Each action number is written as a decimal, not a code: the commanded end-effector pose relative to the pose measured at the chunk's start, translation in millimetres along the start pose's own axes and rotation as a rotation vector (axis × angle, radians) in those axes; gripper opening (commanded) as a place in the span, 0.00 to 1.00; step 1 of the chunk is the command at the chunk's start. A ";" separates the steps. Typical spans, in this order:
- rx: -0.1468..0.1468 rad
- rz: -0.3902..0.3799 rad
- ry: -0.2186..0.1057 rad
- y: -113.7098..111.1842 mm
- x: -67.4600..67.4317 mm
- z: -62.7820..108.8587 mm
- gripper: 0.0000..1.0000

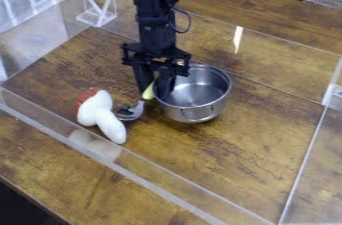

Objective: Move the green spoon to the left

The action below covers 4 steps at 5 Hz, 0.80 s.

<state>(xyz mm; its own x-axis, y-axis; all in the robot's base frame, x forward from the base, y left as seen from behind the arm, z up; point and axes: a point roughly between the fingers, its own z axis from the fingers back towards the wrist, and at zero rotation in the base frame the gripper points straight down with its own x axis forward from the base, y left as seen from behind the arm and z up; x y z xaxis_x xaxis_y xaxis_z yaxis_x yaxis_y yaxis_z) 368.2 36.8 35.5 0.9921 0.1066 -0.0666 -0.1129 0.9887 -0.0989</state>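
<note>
A single black claw is pointing straight down over the middle of the wooden tabletop, its two fingers standing partly apart and closing on the pale yellow-green handle of the green spoon; the fingertips themselves are dark against the dark arm, so the exact points of contact are hard to make out. The one spoon is lying tilted, its handle rising into the claw and its silver bowl resting low on the wood, just beside the left wall of the steel pot and near the white toy; part of the handle is hidden by the fingers. One steel pot is standing upright just right of the claw, its left rim partly covered by the fingers, and whether the pot is touching the spoon cannot be told. One white toy with a red cap is lying on its side toward the near-left edge of the tabletop, right up against the spoon's bowl. The arm is rising out of the top of the view, where its upper part is cut off. Clear plastic walls are bordering the tabletop, their edges faint. No writing or label is legible anywhere; a small bright strip toward the far-right edge is too small to identify.
</note>
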 end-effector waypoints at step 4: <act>-0.027 -0.008 -0.113 7.8 20.6 58.2 0.00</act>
<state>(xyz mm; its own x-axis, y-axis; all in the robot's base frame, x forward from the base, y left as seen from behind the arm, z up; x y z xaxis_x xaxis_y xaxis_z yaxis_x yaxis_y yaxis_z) 382.6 50.6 62.0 0.9934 0.1090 -0.0366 -0.1129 0.9850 -0.1307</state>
